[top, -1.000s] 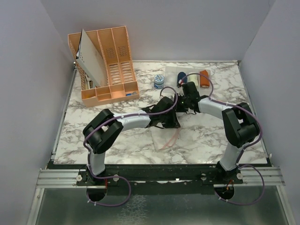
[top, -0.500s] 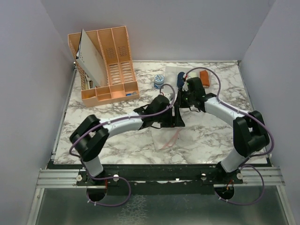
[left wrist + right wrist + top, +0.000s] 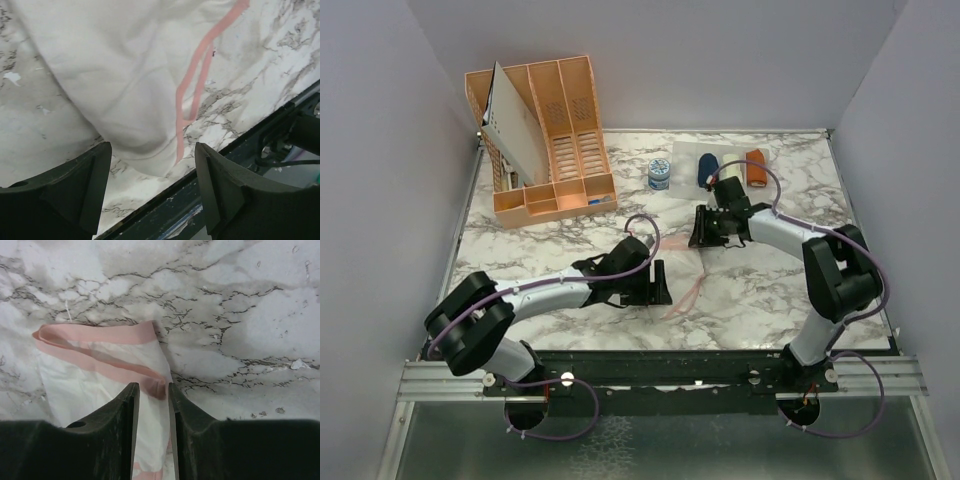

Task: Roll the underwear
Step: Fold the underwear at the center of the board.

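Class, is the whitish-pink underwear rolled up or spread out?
Spread out: the whitish-pink underwear lies mostly flat on the marble table, with no roll started.

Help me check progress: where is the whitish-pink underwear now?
In the top view, the whitish-pink underwear lies mid-table, right of the left tool, its far corner just under the right tool's open fingers.

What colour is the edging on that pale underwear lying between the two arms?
Pink edging on whitish briefs; clearest in the right wrist view.
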Robot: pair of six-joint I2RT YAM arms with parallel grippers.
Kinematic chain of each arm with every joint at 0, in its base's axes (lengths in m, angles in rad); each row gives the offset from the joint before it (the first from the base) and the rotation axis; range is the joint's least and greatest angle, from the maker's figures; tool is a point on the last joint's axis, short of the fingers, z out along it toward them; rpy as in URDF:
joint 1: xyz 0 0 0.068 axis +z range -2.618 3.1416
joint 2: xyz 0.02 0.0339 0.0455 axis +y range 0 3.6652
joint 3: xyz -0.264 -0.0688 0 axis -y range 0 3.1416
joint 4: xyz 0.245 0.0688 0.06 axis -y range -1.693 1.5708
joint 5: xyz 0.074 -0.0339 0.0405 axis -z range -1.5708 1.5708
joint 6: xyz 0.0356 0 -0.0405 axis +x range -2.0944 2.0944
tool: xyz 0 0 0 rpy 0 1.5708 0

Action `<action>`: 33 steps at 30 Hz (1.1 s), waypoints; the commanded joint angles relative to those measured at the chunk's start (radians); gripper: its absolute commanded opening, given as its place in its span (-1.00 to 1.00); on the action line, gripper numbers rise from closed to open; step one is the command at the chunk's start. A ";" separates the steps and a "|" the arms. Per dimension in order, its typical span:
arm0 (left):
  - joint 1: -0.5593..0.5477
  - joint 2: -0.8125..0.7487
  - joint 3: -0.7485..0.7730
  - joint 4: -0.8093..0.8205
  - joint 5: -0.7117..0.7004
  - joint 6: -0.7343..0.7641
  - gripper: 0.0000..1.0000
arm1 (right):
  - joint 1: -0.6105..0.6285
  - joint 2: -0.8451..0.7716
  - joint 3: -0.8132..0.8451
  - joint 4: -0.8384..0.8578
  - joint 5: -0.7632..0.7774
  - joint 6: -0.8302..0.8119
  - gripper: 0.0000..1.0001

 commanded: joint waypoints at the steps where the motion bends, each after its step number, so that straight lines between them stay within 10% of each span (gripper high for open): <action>1: -0.006 -0.054 -0.004 -0.065 -0.116 0.018 0.46 | -0.004 0.067 0.048 -0.056 -0.020 -0.016 -0.32; 7: -0.005 -0.059 0.003 -0.089 -0.144 0.031 0.46 | -0.005 0.087 0.061 -0.065 -0.020 -0.032 -0.33; 16: -0.005 -0.014 -0.005 -0.087 -0.155 0.025 0.46 | -0.005 0.027 0.065 -0.055 -0.072 -0.066 -0.99; 33: -0.005 0.046 -0.008 -0.088 -0.168 0.039 0.46 | -0.004 0.077 0.140 -0.139 -0.090 -0.131 -0.71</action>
